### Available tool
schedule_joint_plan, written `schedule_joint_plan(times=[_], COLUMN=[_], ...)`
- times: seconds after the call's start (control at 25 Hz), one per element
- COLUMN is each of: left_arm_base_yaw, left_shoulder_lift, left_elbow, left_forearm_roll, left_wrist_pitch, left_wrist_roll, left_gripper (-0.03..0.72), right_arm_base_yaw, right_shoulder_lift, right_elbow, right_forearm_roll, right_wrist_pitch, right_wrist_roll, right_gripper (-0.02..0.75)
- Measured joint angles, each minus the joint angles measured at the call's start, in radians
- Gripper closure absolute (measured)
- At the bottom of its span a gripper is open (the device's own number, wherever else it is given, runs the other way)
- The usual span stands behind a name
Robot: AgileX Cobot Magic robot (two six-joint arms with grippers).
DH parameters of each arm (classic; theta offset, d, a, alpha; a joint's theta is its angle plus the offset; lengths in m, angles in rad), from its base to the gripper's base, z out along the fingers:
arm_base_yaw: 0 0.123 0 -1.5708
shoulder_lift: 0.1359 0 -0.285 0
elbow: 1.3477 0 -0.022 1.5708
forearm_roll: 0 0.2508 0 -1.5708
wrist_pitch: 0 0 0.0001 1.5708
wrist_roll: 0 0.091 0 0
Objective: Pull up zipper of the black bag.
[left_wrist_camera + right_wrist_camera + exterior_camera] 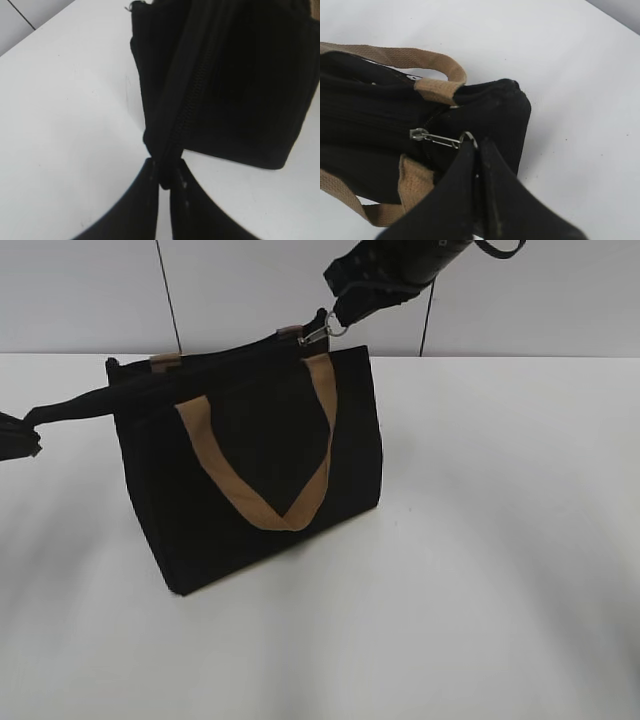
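The black bag (260, 465) stands on the white table, boxy, with tan strap handles (270, 505). Its silver zipper pull tab (318, 332) sits at the top right end of the zip track. My right gripper (340, 315) is shut on the tab's oval ring (468, 137); in the right wrist view the tab (437, 139) stretches taut from the slider to my jaws (477, 150). My left gripper (22, 432) is shut on a black fabric tail (75, 405) at the bag's left end. The left wrist view shows that tail (162, 165) pinched between the jaws (166, 175), with the zip track (192, 100) running away.
The white table (500, 540) spreads around the bag, with a grey panelled wall (80, 290) behind it. The right arm reaches down from the top right of the exterior view.
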Motion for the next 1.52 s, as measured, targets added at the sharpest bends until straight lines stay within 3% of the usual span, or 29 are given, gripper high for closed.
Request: schedule_joint_plan(times=[0.2,0.28,0.36,0.44,0.56,0.64,0.8,0.88,1.08,1.24,1.52], left_arm_base_yaw=[0.000,0.000,0.003,0.003,0.003,0.003,0.003,0.003,0.014,0.039,0.055], left_shoulder_lift=[0.000,0.000,0.000,0.000,0.000,-0.010,-0.053,-0.060,-0.029,-0.006,-0.006], left_elbow=[0.000,0.000,0.000,0.000,0.000,0.000,-0.028,-0.074,-0.259,-0.401,-0.526], left_forearm_roll=[-0.014,-0.062,-0.107,-0.139,-0.200,-0.245,-0.270,-0.198,0.185,0.451,0.822], left_wrist_pitch=[0.000,0.001,0.011,0.036,0.058,0.065,0.071,0.086,0.202,0.301,0.478], left_wrist_roll=[-0.001,-0.001,-0.001,-0.001,-0.001,-0.011,-0.145,-0.285,-0.757,-1.080,-1.396], left_gripper=[0.660,0.631,0.538,0.386,0.151,0.095,0.099,0.107,0.115,0.147,0.179], right_arm_base_yaw=[-0.004,-0.009,-0.018,-0.020,-0.023,-0.023,-0.025,-0.025,-0.029,-0.081,-0.256], right_shoulder_lift=[-0.003,-0.012,-0.028,-0.045,-0.062,-0.080,-0.139,-0.172,-0.234,-0.274,-0.361], right_elbow=[0.000,0.000,0.000,0.000,0.000,0.000,0.000,0.000,-0.002,-0.002,-0.002], right_forearm_roll=[0.019,0.019,0.023,0.027,0.030,0.032,0.006,-0.052,-0.226,-0.291,-0.308], right_wrist_pitch=[0.008,0.017,0.025,0.029,0.038,0.056,0.113,0.160,0.298,0.370,0.380], right_wrist_roll=[-0.031,-0.084,-0.115,-0.122,-0.125,-0.125,-0.125,-0.126,-0.101,0.039,0.129], right_gripper=[0.738,0.657,0.518,0.372,0.281,0.263,0.255,0.255,0.255,0.255,0.255])
